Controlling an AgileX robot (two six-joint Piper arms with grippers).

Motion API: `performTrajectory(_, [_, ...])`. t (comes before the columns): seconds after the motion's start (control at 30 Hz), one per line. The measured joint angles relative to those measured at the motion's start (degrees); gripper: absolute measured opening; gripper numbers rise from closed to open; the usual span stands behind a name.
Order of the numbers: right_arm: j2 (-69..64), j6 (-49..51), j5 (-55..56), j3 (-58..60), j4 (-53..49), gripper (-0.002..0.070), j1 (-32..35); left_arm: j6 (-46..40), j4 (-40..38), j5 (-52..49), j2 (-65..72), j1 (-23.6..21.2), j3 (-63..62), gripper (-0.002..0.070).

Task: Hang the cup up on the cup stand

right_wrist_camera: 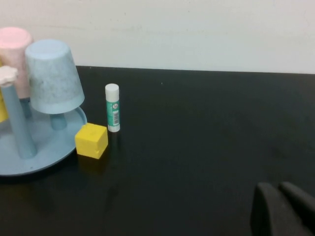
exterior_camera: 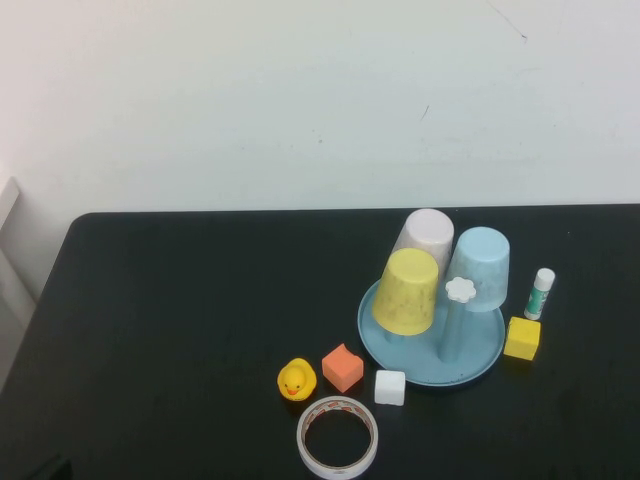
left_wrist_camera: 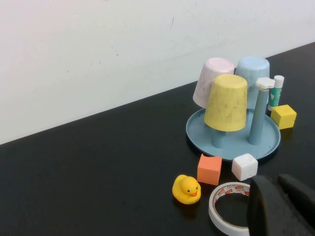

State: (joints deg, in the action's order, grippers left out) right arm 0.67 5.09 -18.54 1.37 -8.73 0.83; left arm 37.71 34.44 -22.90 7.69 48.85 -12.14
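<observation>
The yellow cup (exterior_camera: 408,291) sits upside down on a peg of the light blue cup stand (exterior_camera: 480,362); it also shows in the left wrist view (left_wrist_camera: 226,103) on the stand (left_wrist_camera: 270,142). A pale pink cup (exterior_camera: 424,237) and a light blue cup (exterior_camera: 479,266) hang on other pegs. One peg with a white flower knob (exterior_camera: 459,290) is bare. My left gripper (left_wrist_camera: 278,204) is shut and empty, high above the table, away from the stand. My right gripper (right_wrist_camera: 280,209) is shut and empty over bare table, far from the stand (right_wrist_camera: 49,150). Only the left gripper shows in the high view.
A yellow rubber duck (exterior_camera: 297,380), an orange cube (exterior_camera: 343,367), a white cube (exterior_camera: 390,387) and a tape roll (exterior_camera: 338,438) lie in front of the stand. A yellow cube (exterior_camera: 522,338) and a glue stick (exterior_camera: 540,293) stand to its right.
</observation>
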Motion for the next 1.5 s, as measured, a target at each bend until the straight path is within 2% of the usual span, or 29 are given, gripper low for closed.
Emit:
performTrajectory(0.9, [0.00, -1.26, -0.09, 0.00, 0.00, -0.0001, 0.00, 0.00, 0.07, -0.10, 0.00, 0.00, 0.48, -0.0001])
performTrajectory(1.0, [0.00, -1.26, -0.09, 0.00, 0.00, -0.0001, 0.00, -4.00, -1.48, -1.63, 0.00, -1.26, 1.22, -0.0001])
performTrajectory(1.1, [0.00, -1.26, -0.09, 0.00, 0.00, -0.0001, 0.00, -12.01, -6.20, -1.80, -0.16, -6.37, 1.88, -0.0001])
performTrajectory(1.3, [0.00, -1.26, -0.09, 0.00, 0.00, -0.0001, 0.00, -31.34, -20.92, 2.69, -3.31, -26.20, 4.53, -0.0001])
performTrajectory(1.43, [0.00, -1.26, -0.09, 0.00, 0.00, -0.0001, 0.00, -36.48, -26.61, 8.28, -6.36, -39.26, 7.36, -0.0001])
performTrajectory(1.5, [0.00, -1.26, -0.09, 0.00, 0.00, -0.0001, 0.00, -37.38, -29.49, 9.07, -7.69, -44.04, 8.65, -0.0001])
